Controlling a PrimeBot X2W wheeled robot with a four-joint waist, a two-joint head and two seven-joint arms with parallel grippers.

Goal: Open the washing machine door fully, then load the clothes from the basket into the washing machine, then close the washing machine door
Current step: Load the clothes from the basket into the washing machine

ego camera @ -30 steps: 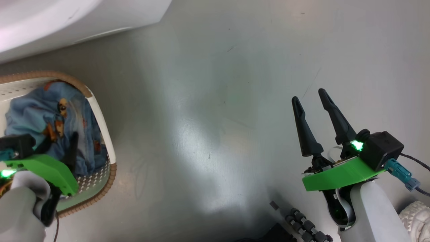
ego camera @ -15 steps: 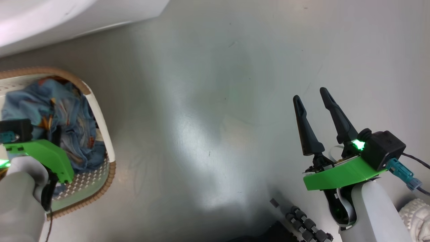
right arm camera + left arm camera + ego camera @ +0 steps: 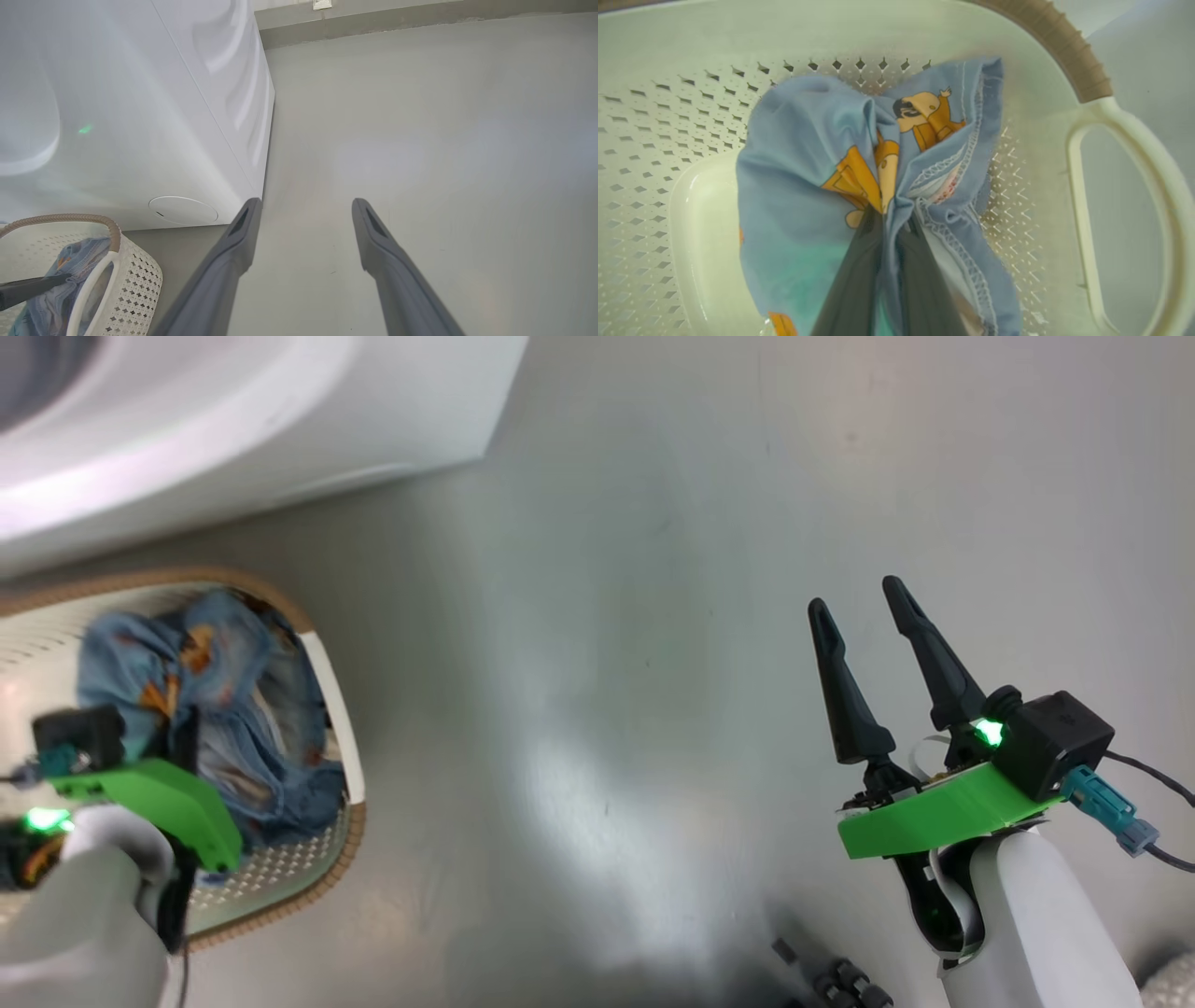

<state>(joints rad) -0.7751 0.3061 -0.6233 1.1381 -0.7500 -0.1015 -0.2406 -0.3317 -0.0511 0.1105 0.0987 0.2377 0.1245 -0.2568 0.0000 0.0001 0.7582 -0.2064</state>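
The cream basket (image 3: 338, 719) with a brown rim stands on the floor at the lower left, just in front of the white washing machine (image 3: 280, 411). Light blue clothes (image 3: 219, 672) with orange figures lie bunched inside it. My left gripper (image 3: 182, 747) reaches down into the basket. In the left wrist view it is shut (image 3: 889, 217) on a pinched fold of the clothes (image 3: 798, 154) above the basket's perforated wall (image 3: 668, 116). My right gripper (image 3: 854, 597) hangs open over bare floor, its fingers apart (image 3: 306, 203). The washing machine door is out of view.
The washer's front panel (image 3: 140, 93) carries a round service cap (image 3: 183, 210), and the basket (image 3: 135, 280) stands below it. Grey floor (image 3: 607, 663) stretches between the two arms and to the right. Dark parts of my base (image 3: 840, 980) lie at the bottom edge.
My left gripper has shut on the clothes, gathering them into a bunch. The head view has shifted and shows more of the washer. The right gripper has stayed open.
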